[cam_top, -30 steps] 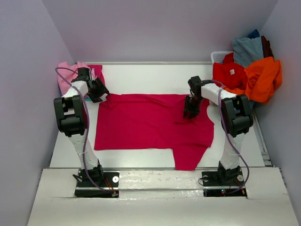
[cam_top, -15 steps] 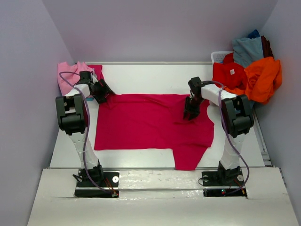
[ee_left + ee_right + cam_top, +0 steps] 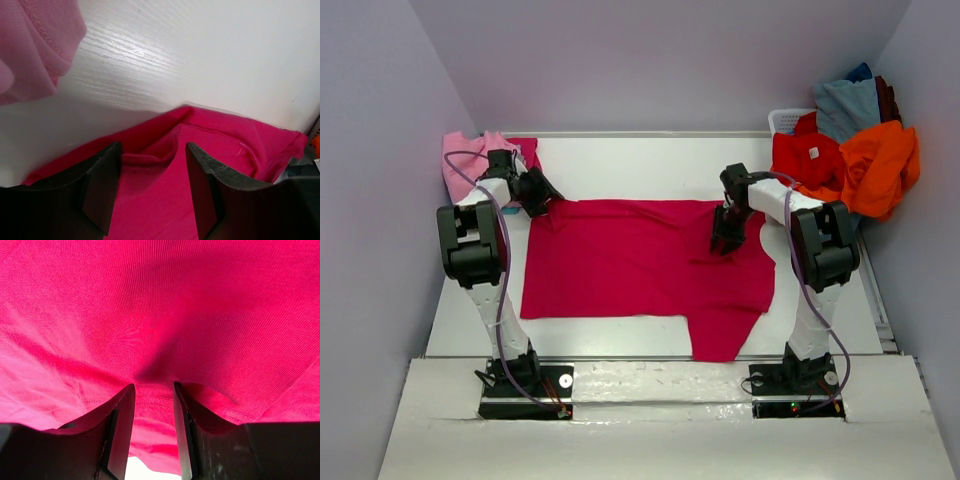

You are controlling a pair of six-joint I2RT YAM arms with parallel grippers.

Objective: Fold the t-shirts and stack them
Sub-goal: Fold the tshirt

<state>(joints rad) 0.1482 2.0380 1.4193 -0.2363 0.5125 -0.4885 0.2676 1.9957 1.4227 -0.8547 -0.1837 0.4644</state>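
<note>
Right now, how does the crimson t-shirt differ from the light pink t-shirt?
The crimson t-shirt lies spread flat across the table; the light pink t-shirt sits bunched at its far left corner. The left gripper and right gripper are at the crimson t-shirt; neither touches the light pink t-shirt. Both are plain, single-coloured.

The left arm [image 3: 472, 240] reaches forward to the far left corner of the crimson t-shirt [image 3: 630, 262]. The left gripper [image 3: 539, 190] is held low there, its fingers [image 3: 100, 185] apart on either side of the shirt's rolled edge. The right arm [image 3: 820, 245] bends in from the shirt's right side with its wrist pointing down, and the right gripper [image 3: 724, 243] has its fingers apart on either side of a ridge of cloth near the far right part.
</note>
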